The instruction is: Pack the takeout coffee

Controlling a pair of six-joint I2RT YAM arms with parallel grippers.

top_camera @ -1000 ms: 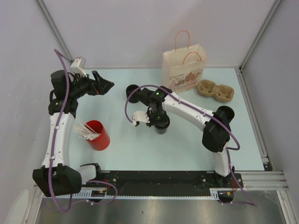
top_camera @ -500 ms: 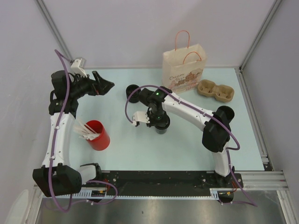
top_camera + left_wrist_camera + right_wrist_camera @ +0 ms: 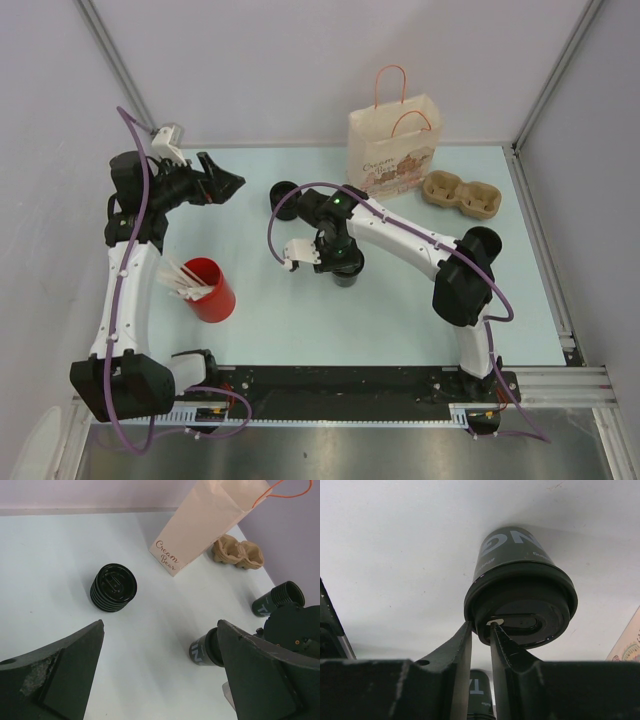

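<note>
Our right gripper [image 3: 481, 630] has its fingers only a narrow gap apart, and the rim of a black lid [image 3: 530, 605] lies in that gap, with one finger outside the rim and the other over the lid's top. We cannot tell whether the fingers press on the rim or merely straddle it. The lid sits on a dark coffee cup [image 3: 512, 547], which stands upright near the middle of the pale table [image 3: 300, 320]. A second dark cup [image 3: 277, 597] stands further right, well apart from the first. Our left gripper [image 3: 160, 625] hangs over the table's left rear, its fingers spread wide and holding nothing. Ahead of it a stack of black lids [image 3: 114, 586] rests on the table, left of the paper bag [image 3: 392, 150], which stands upright at the back edge. Just beside the bag, on its right, lies a brown two-cup carrier [image 3: 460, 193]. At the left front, a red cup [image 3: 208, 290] holds white sticks [image 3: 180, 280].
</note>
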